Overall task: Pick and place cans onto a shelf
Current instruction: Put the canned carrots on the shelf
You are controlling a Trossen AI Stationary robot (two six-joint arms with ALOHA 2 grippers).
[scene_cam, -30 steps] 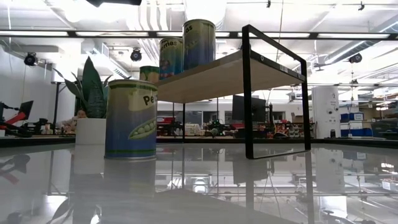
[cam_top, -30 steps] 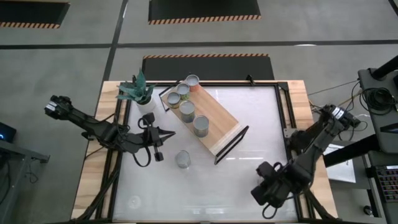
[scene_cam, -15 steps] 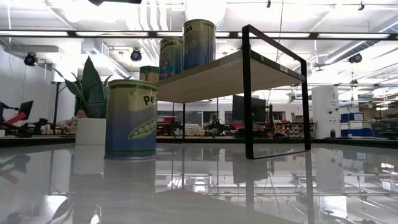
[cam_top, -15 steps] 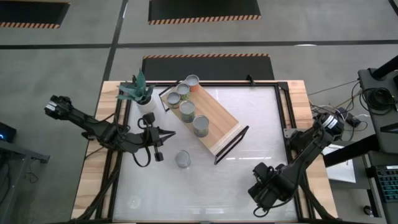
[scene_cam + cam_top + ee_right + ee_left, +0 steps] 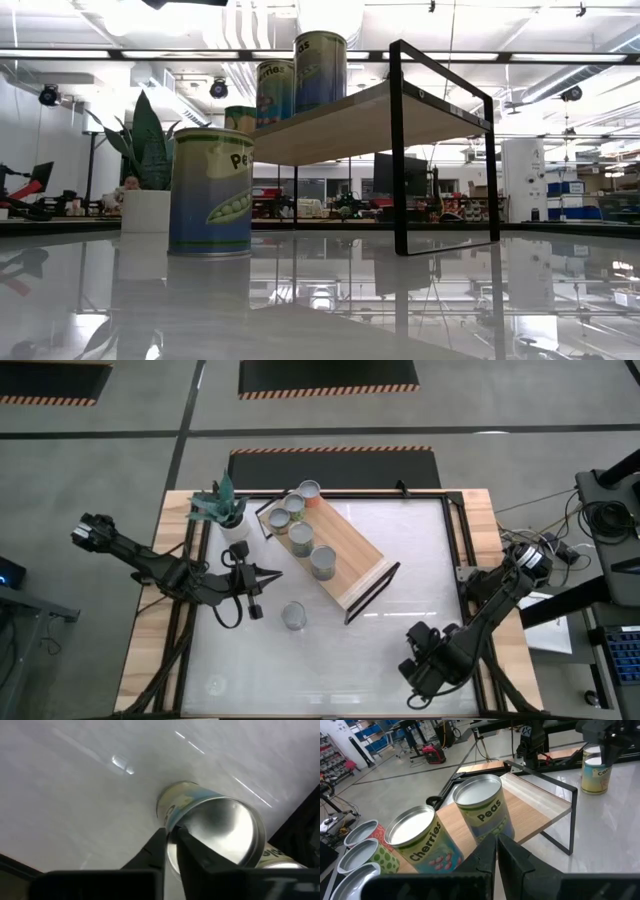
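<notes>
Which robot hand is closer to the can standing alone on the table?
Left. The left gripper sits just beside the lone can, while the right gripper is far off near the table's front right corner.

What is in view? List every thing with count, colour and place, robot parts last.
shelf: one, light wood with a black wire frame, standing askew on the table's middle.
cans on the shelf: five, silvery tops, in a row along its far-left half.
free can: one, silvery top, blue-green Peas label, on the table just in front of the shelf.
can by the right tool: one, silvery top, yellowish label, on the table; part of a second can shows beside it.
plant: one, green in a white pot, at the table's far-left corner.
table: one, white top, wood edges.
left tool: shut, empty, left of the free can.
right tool: shut, at that can's rim, near-right.
</notes>
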